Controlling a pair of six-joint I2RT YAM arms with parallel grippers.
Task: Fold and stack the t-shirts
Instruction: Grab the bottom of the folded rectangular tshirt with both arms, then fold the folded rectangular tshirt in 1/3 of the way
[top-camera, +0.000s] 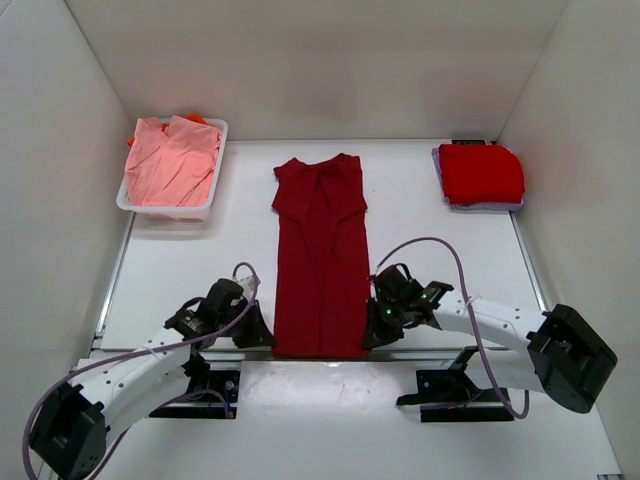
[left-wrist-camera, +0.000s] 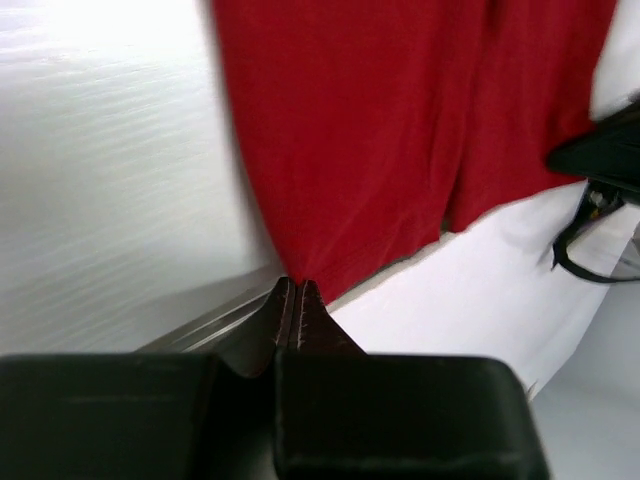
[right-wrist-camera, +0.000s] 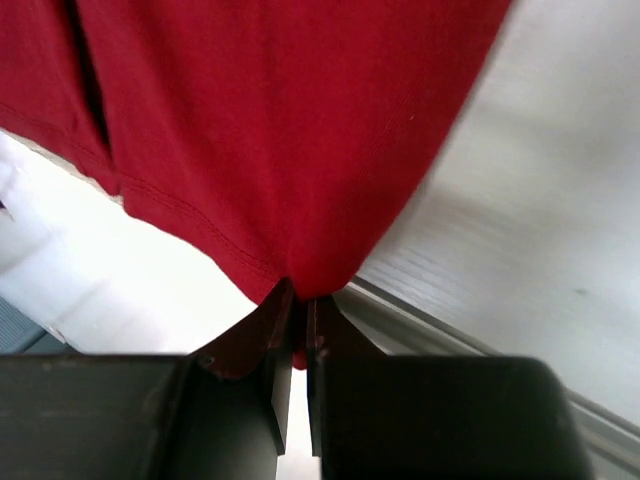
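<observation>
The left hand is clamped narrow on the near-left hem corner of the maroon tee. The right hand is clamped the same way on the near-right corner, with a nip of cloth between its jaws.

On the worktop the maroon tee lies flat at the centre, already narrowed to a long strip. Its long axis runs from 6 o'clock to 12 o'clock, hem at the near edge and collar at 12. From either hand the whole length of cloth stretches away toward 12. The hands sit level with each other, one at each end of the hem, so neither is nearer to the collar.

The next fold looks to be hem to collar, which calls for both corners to travel together toward 12, keeping the hem square.

The tray at 10 o'clock holds the crumpled pink tee. The folded red tee rests at 2 o'clock, well apart.
</observation>
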